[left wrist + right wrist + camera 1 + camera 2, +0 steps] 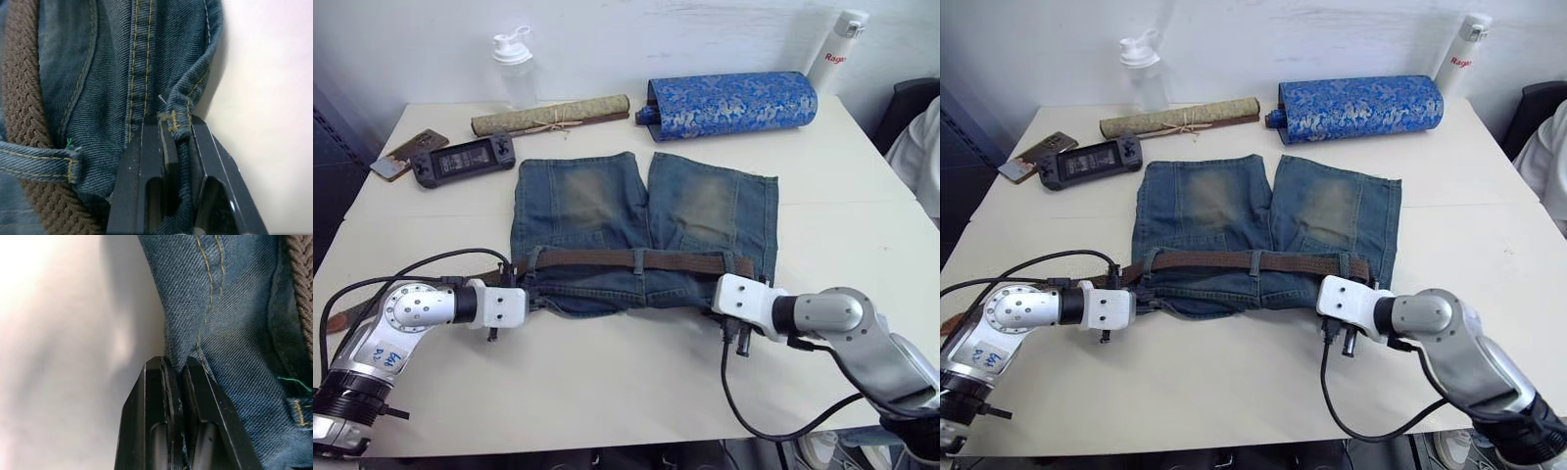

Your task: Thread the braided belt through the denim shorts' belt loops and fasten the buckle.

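The denim shorts (641,230) lie flat mid-worktop (607,392), waistband nearest the robot. The braided belt (636,260) runs left to right along the waistband, under the belt loops (639,261). Its free length trails off leftward past the left gripper (173,147), so the left arm is nearer that end. Both grippers are clamped on denim: left on the waist's left corner, right gripper (177,396) on its right corner. The buckle cannot be made out. Of the containers, bottle (515,67) looks empty.
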You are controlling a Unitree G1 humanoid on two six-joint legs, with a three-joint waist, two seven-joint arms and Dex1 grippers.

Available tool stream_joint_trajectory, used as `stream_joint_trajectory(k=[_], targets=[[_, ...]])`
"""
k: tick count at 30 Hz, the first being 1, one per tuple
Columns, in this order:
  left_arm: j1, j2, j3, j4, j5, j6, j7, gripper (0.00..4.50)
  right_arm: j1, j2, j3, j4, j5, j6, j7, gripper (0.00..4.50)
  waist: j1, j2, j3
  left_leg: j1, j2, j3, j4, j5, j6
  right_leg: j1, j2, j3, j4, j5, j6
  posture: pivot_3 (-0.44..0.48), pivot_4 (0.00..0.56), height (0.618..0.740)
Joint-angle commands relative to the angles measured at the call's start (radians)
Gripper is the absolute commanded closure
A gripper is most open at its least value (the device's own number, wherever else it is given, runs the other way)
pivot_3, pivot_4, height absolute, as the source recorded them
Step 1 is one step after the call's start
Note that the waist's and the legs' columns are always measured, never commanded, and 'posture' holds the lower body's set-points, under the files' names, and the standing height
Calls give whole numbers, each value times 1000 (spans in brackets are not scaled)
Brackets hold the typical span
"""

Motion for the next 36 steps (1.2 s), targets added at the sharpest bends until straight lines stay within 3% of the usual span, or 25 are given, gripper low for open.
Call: stream_joint_trajectory(k=[1, 7, 12, 14, 18, 21, 24, 25, 28, 31, 36], targets=[[-42, -29, -18, 118, 88, -44, 48, 4486, -28, -1, 7, 98, -103, -59, -101, 4411, 1, 0, 0, 0, 0, 0, 0, 1, 0, 0, 0, 0, 0, 0, 0, 0, 150, 717], [-136, -112, -68, 220, 147, -77, 71, 4486, -88, -10, 20, 317, -197, -266, -189, 4411, 19, 1, -1, 1, -6, -1, 0, 4, 3, 0, -1, 0, 4, 1, 3, 0, 150, 717], [-155, -132, -72, 220, 151, -87, 77, 4486, -77, 18, -1, 312, -166, -273, -157, 4411, 24, 0, -1, 0, -8, -1, 1, 4, 4, 1, -1, 0, 3, 2, 4, 0, 150, 717], [-152, -138, -62, 217, 121, -80, 70, 3493, -62, 27, -13, 281, -142, -236, -141, 4500, 24, 0, -1, 0, -8, -1, 1, 4, 5, 2, -2, 0, 3, 2, 5, 0, 150, 717], [-117, -129, -43, 130, 49, -25, 12, 1957, -48, 45, -68, 238, -90, -168, -123, 4500, 23, 0, -1, 0, -9, -2, 1, 4, 5, 2, -2, -1, 3, 2, 5, 0, 150, 717], [-56, -83, 18, -77, -159, 185, -108, 773, -33, 5, -166, 168, 41, -70, -18, 3425, 17, 0, -1, -1, -8, -2, 0, 4, 5, 2, -1, -1, 2, 2, 5, 0, 150, 717], [-39, -19, 101, -222, -358, 430, -201, 702, -58, -42, -275, 124, 185, 40, 86, 2010, 12, 0, 2, -3, -8, -3, 0, 4, 5, 2, 0, -3, 2, 2, 5, 0, 150, 717], [-42, 6, 128, -242, -420, 513, -234, 702, -84, -62, -307, 133, 226, 70, 117, 1381, 10, 0, 4, -4, -7, -3, 1, 4, 5, 2, 0, -3, 2, 2, 5, 0, 150, 717], [-95, 57, 190, -218, -548, 713, -313, 702, -218, -79, -380, 229, 352, 205, 159, 126, -3, 2, 9, -3, -7, -4, 1, 5, 6, 2, -1, -3, 0, 2, 5, 0, 150, 717], [-220, 39, 219, -77, -584, 838, -318, 702, -375, -59, -386, 414, 396, 318, 142, 50, -4, 3, 9, -2, -7, -5, 0, 5, 5, 2, -1, -3, 1, 2, 5, 0, 150, 717], [-405, -46, 205, 220, -521, 915, -284, 702, -584, 21, -372, 712, 443, 485, 96, 50, -5, 3, 10, -3, -9, -2, -1, 6, 5, 1, 1, -10, 4, 2, 5, 0, 150, 717]])
